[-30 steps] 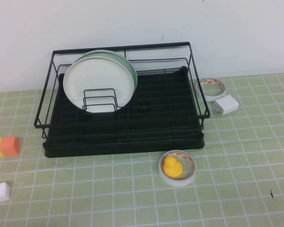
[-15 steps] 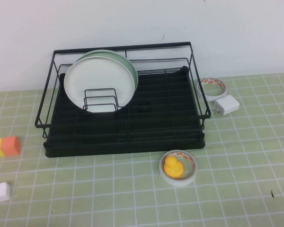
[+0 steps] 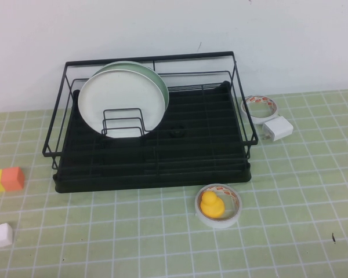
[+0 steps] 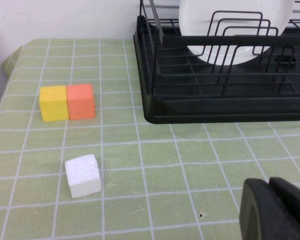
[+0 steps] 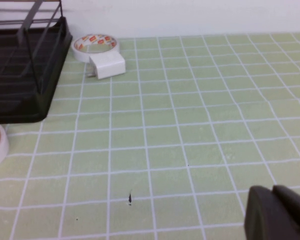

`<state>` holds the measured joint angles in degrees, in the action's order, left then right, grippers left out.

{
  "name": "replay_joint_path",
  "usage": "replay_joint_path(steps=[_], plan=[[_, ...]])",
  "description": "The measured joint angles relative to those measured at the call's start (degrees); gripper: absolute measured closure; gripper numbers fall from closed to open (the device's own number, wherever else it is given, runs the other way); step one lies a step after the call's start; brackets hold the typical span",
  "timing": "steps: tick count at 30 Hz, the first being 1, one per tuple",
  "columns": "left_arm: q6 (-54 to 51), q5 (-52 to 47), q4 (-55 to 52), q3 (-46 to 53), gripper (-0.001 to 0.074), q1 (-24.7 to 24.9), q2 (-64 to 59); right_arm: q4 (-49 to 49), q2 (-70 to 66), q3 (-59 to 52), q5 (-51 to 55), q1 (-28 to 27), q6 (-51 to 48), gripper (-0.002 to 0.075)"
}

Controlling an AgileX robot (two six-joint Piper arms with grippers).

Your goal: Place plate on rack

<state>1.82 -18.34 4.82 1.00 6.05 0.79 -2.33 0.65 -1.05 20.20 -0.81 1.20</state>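
Note:
The white plate (image 3: 120,102) stands upright in the black wire rack (image 3: 238,168), leaning between the small dividers, with a pale green plate (image 3: 153,75) right behind it. In the left wrist view the plate (image 4: 225,37) shows behind the dividers inside the rack (image 4: 190,112). My left gripper (image 4: 271,187) is shut and empty, well above the cloth in front of the rack's left corner. Shut and empty too, my right gripper (image 5: 274,192) hovers over bare cloth to the right of the rack (image 5: 20,75). Neither arm shows in the high view.
An orange-and-yellow block (image 3: 6,179) and a white cube (image 3: 0,235) lie left of the rack. A tape roll with a yellow duck (image 3: 217,205) sits in front of it. Another tape roll (image 3: 260,108) and a white charger (image 3: 276,128) lie to its right.

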Motion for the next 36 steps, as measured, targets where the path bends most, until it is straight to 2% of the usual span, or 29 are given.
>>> replay_joint_path(steps=[36], plan=[[0.6, 0.0, 0.0, 0.0, 0.0737, 0.0, 0.0, -0.7, 0.0, 0.0, 0.0, -0.8, 0.6, 0.0726]])
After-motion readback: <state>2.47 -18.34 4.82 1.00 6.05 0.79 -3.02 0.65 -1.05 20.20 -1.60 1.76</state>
